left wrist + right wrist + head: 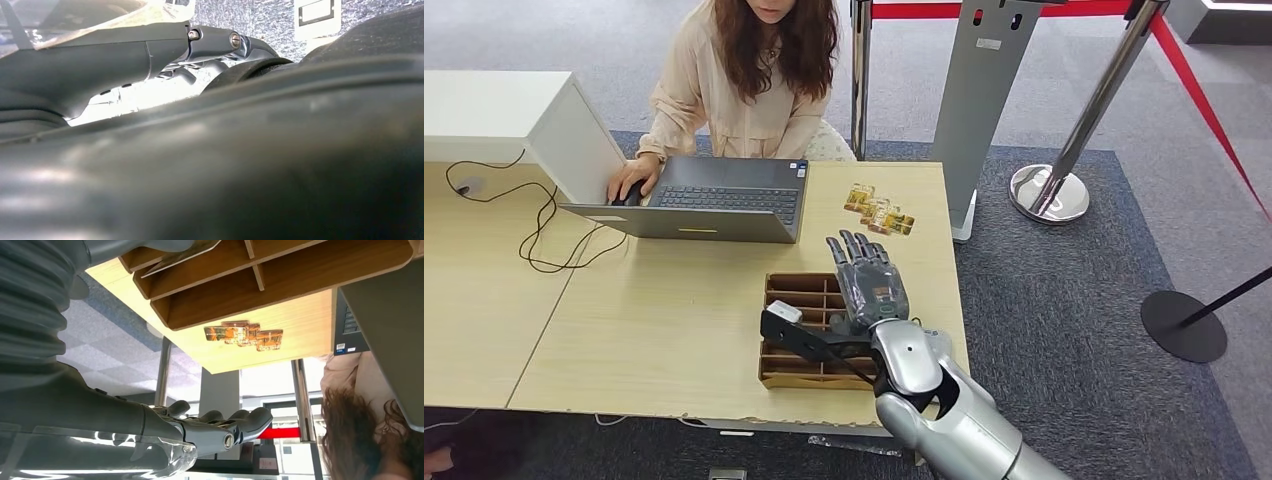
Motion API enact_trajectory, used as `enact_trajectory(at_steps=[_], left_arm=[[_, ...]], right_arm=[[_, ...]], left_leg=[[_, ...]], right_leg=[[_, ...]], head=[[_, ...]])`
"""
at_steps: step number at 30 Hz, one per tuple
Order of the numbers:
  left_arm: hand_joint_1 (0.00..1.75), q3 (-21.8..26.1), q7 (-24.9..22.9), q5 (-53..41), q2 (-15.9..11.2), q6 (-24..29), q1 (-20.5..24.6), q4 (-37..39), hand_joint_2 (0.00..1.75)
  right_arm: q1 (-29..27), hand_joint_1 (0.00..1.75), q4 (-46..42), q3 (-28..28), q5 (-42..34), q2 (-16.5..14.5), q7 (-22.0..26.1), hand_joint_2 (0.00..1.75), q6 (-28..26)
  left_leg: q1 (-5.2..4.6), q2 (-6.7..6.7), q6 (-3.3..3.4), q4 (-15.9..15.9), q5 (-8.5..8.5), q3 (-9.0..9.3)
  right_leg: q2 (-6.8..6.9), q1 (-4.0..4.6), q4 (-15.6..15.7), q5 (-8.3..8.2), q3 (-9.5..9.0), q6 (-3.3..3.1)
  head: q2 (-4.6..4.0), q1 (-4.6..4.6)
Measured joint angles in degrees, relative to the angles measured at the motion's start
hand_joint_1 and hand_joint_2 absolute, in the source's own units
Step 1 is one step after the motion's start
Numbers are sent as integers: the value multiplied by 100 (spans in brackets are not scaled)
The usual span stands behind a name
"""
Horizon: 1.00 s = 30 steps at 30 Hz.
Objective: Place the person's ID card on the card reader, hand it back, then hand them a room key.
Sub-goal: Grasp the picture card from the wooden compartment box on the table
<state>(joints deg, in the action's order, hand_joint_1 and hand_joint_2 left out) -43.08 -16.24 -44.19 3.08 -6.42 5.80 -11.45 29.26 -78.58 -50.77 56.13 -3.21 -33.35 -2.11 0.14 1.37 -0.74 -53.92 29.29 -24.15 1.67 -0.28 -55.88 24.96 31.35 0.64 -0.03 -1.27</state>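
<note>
Over the wooden divider tray (796, 345) at the near edge of the bench (674, 310), we hold our right hand (867, 275) flat and wide, fingers stretched toward twelve o'clock and gripping nothing. Our left hand (150, 55) appears at close range in its wrist view, and we cannot tell how its fingers lie.

At about one o'clock from the right hand, near the far right corner of the bench, lies a small overlapping fan of cards (879, 211) with orange-gold print; the right wrist view shows them too (243, 333). We cannot tell whether they are room keys or the ID card. We judge them thin, light, stiff and fairly slick, lying flush on the wood, so a straight pinch from above would probably slide off. Better, we think, to press on the top card, drag it off the fan toward the bench edge at three o'clock, then pinch its overhanging short edge between thumb and finger.

A person (744, 80) sits at eleven o'clock, using a mouse beside a laptop (704, 200).
</note>
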Motion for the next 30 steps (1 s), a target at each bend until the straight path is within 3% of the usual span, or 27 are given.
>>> enact_trajectory(at_steps=[26, 30], left_arm=[[0, 0, -9, -2, 0, 47, 2, 0, 0], [0, 0, 2, -3, 0, 47, 3, 0, 0]], right_arm=[[-29, 13, 570, -77, -212, -127, 168, 175, -205], [-27, 22, 635, -77, -210, -127, 168, 175, -207]], left_leg=[[0, 0, 0, 0, 0, -1], [0, 0, 0, 0, 0, 0]], right_leg=[[0, 0, 0, 0, 0, 0], [0, 0, 0, 0, 0, 0]], head=[[1, 0], [1, 0]])
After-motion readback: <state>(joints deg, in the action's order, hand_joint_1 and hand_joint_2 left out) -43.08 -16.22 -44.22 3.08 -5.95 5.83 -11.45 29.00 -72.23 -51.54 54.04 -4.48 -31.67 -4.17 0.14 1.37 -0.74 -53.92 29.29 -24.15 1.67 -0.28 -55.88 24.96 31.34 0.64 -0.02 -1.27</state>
